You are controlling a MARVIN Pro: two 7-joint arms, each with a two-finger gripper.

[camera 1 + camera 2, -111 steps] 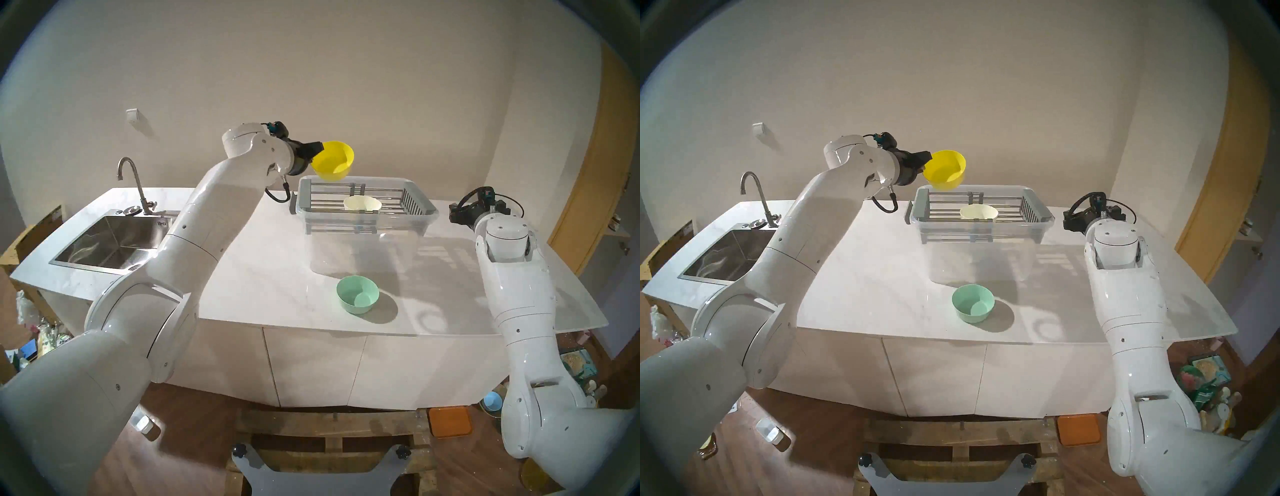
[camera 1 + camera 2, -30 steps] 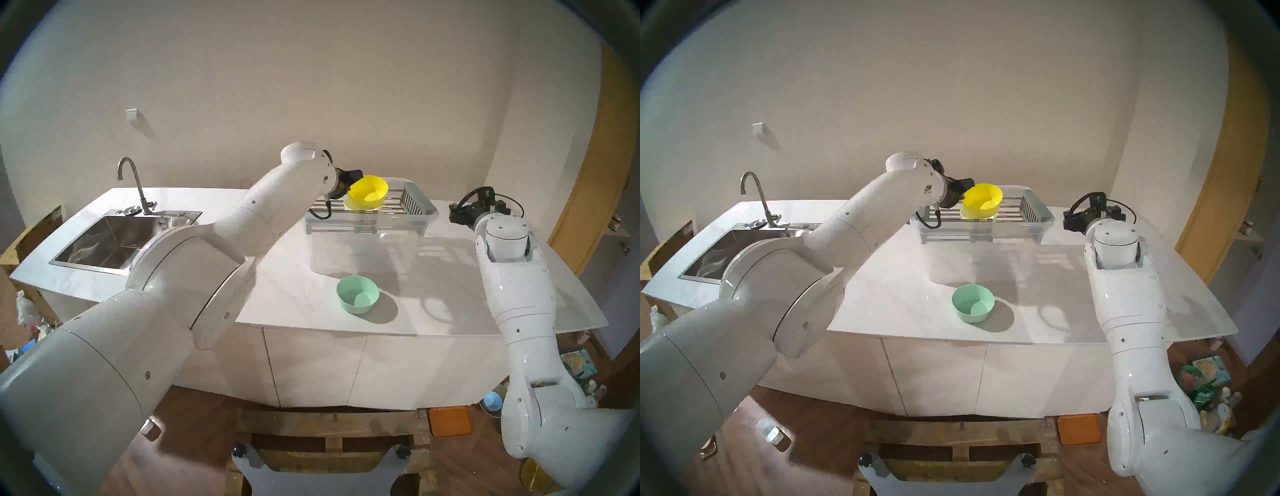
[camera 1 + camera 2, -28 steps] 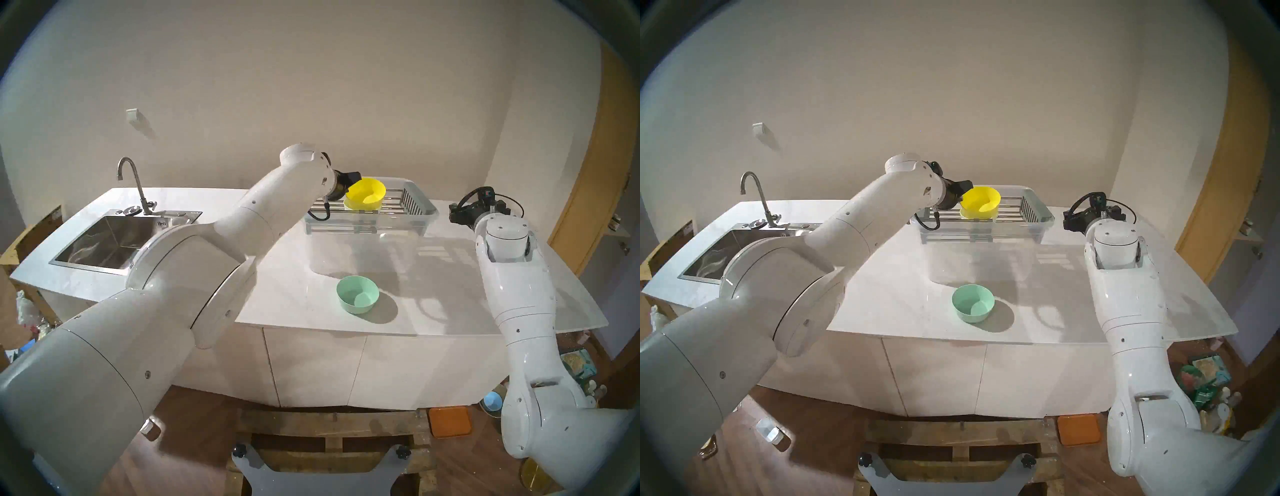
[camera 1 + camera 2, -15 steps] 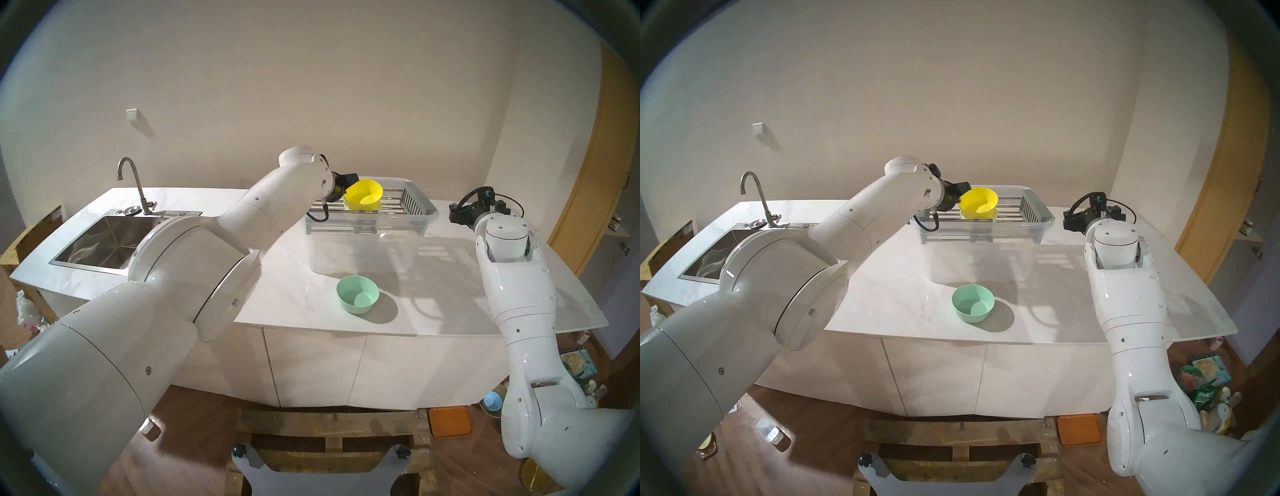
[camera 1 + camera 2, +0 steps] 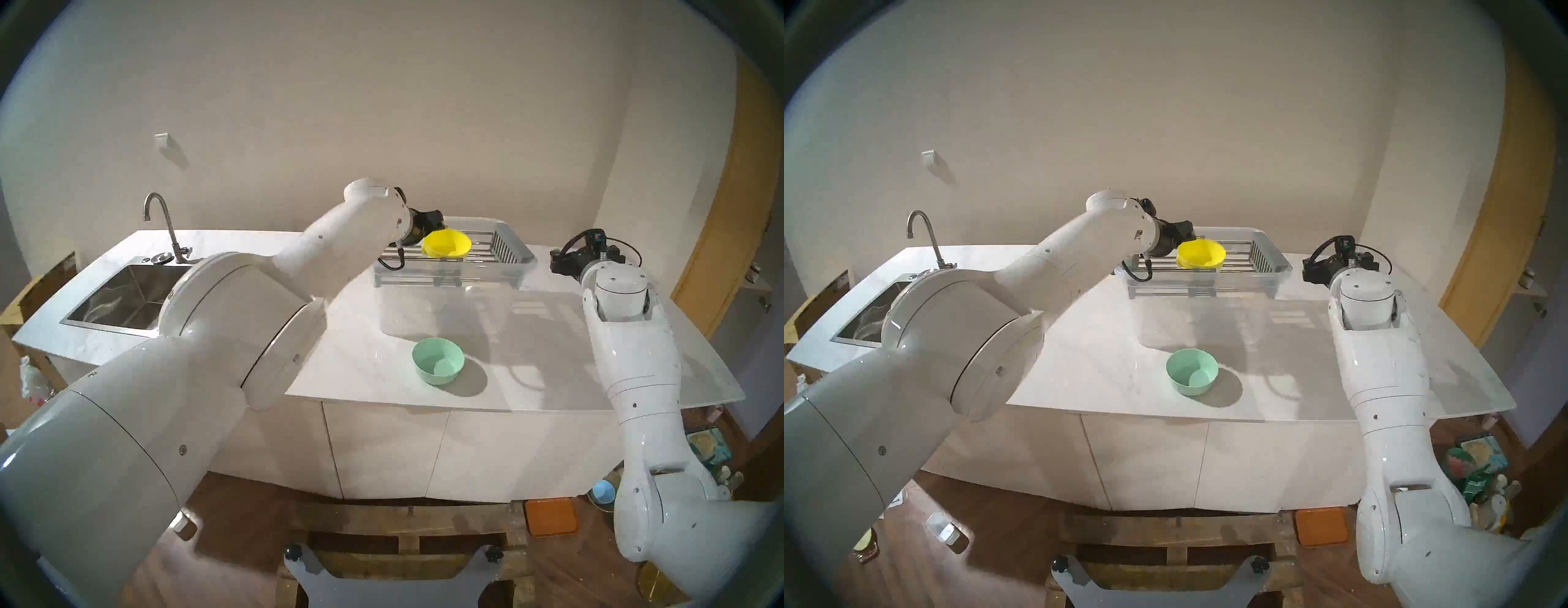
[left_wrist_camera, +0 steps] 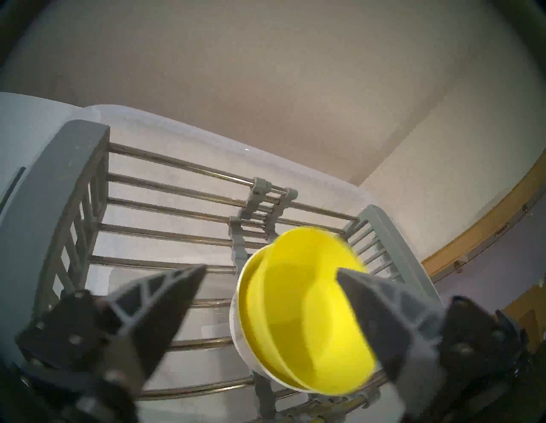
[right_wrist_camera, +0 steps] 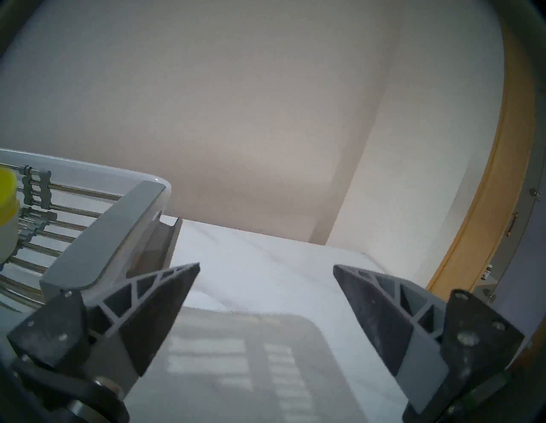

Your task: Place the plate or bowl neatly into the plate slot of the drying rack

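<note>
A yellow bowl [image 5: 446, 243] [image 5: 1200, 253] [image 6: 304, 319] sits nested inside a white bowl [image 6: 239, 333] on the plate slot's steel rods [image 6: 165, 233] of the grey drying rack [image 5: 515, 250] [image 6: 74, 165]. My left gripper [image 5: 435, 220] [image 6: 271, 268] hangs just above the yellow bowl's left rim. It is open, with its fingers spread wide and nothing between them. A green bowl [image 5: 438, 361] [image 5: 1192, 371] stands upright on the counter in front of the rack. To the right of the rack, my right gripper [image 5: 560, 261] [image 7: 266, 265] is open and empty.
The rack rests on top of a clear plastic tub [image 5: 445, 297]. A steel sink [image 5: 127, 297] with a faucet [image 5: 159, 212] is at the counter's left end. My left arm stretches across the counter's left half. The rack's slatted end basket [image 5: 502, 246] is at its right.
My left gripper has opened and let go of the yellow bowl. The bowl has dropped to sit tilted in the white bowl. The right arm has not moved.
</note>
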